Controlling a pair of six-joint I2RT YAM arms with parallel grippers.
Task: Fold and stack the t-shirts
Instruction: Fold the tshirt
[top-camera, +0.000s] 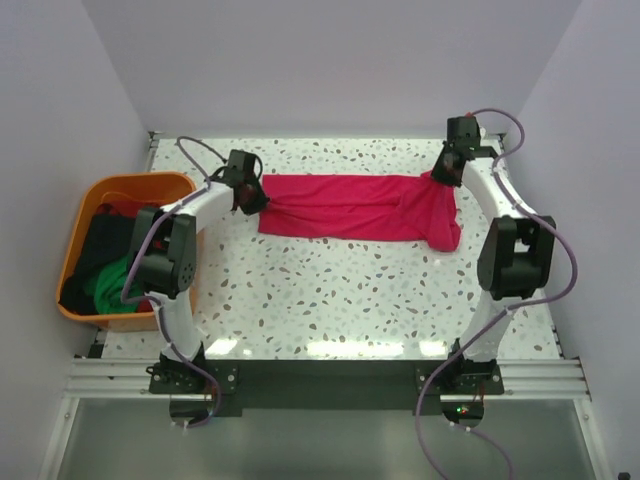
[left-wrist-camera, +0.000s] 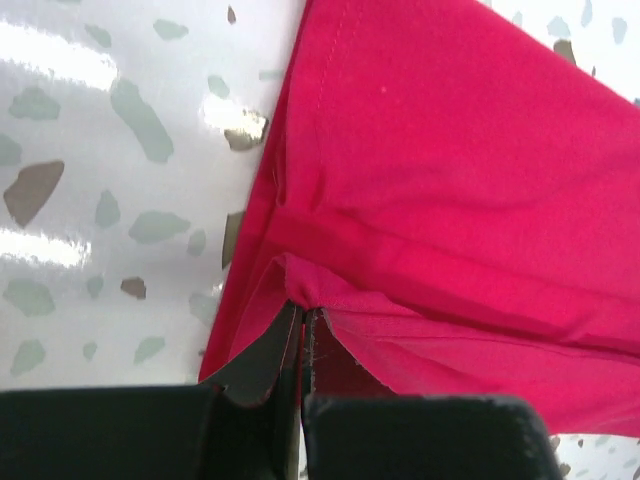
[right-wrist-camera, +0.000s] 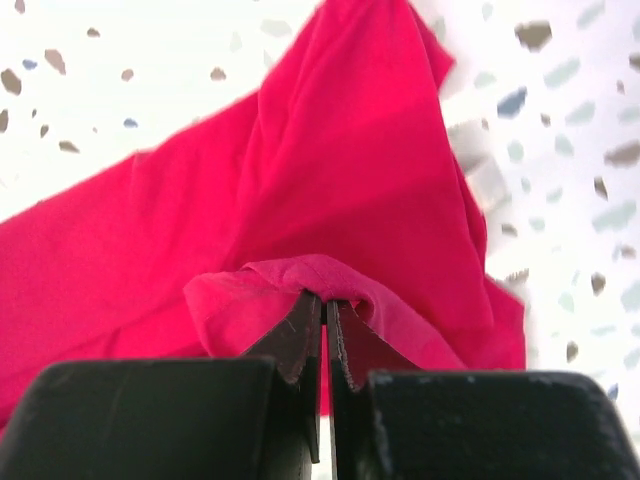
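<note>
A crimson-pink t-shirt (top-camera: 355, 208) lies stretched in a long band across the far half of the table. My left gripper (top-camera: 250, 198) is shut on its left end; in the left wrist view the jaws (left-wrist-camera: 302, 308) pinch a fold of the pink cloth (left-wrist-camera: 440, 180). At the shirt's right end my right gripper (top-camera: 443, 178) is shut on it too, and the right wrist view shows a bunched hem caught at the gripper (right-wrist-camera: 325, 298), with the rest of the pink cloth (right-wrist-camera: 330, 160) spreading beyond. Green (top-camera: 108, 283) and black (top-camera: 100, 240) t-shirts lie in the tub.
An orange plastic tub (top-camera: 75, 232) stands at the table's left edge, beside the left arm. The speckled white tabletop (top-camera: 330, 290) runs between the shirt and the arm bases. Walls close in the left, far and right sides.
</note>
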